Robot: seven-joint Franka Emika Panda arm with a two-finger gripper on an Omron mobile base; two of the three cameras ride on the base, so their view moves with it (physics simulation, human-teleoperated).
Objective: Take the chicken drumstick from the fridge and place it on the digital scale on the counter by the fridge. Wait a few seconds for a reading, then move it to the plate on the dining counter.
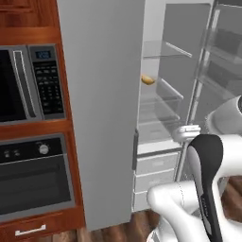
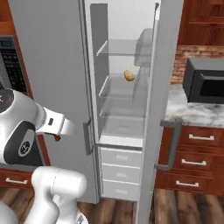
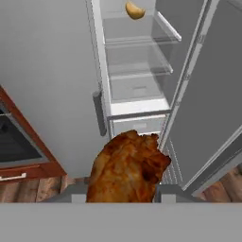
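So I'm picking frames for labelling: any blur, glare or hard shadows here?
Left base view: even, soft light, fridge shelves look hazy. Right base view: sharp enough, no glare. Hand view: drumstick close and crisp, hiding the hand; no hard shadows.

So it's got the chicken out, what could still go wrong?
The chicken drumstick sits pinched between the gripper's small tips, so it might slip during a swing. The open fridge door stands between the arm and the counter, so the arm could clip it on the way over.
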